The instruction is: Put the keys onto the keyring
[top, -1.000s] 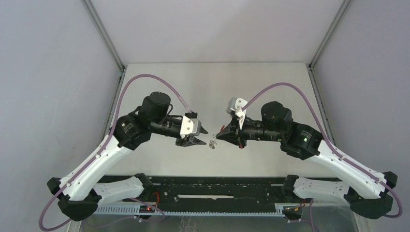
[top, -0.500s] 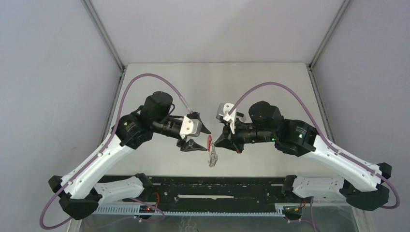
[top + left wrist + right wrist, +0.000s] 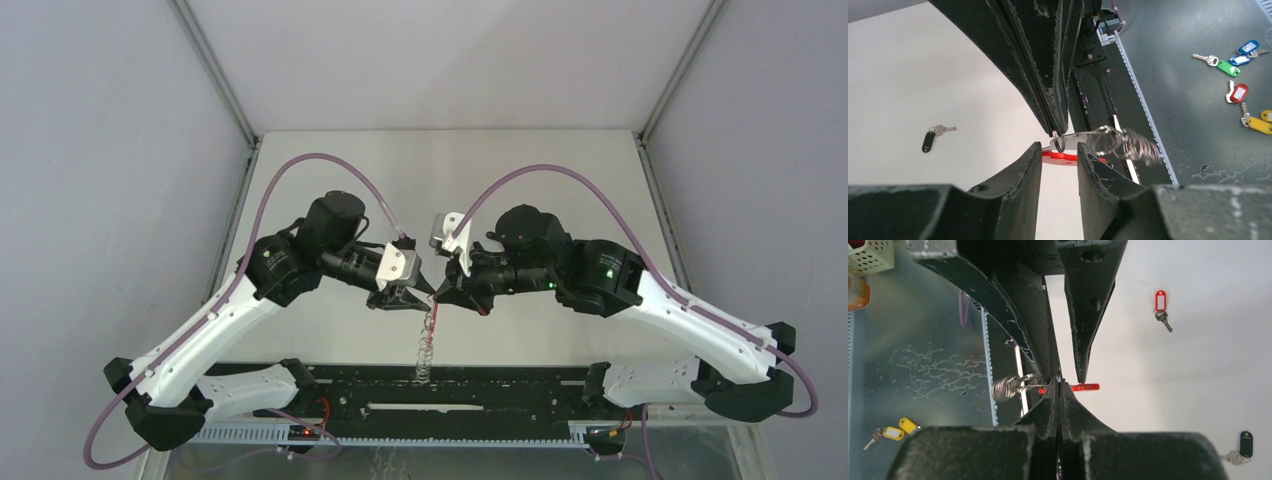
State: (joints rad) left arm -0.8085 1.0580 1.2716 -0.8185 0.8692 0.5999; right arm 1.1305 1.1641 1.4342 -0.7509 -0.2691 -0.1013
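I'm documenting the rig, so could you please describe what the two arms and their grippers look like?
The left arm and right arm: white lower links, black joints, a looping purple cable each. The left gripper and right gripper: black, tapered, scuffed fingers beside a light-grey camera block. A green light dots the right arm.

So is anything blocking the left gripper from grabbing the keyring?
Nothing visible is. The keyring sits right between the open fingers of the left gripper. The right gripper is shut on the keyring just above them.
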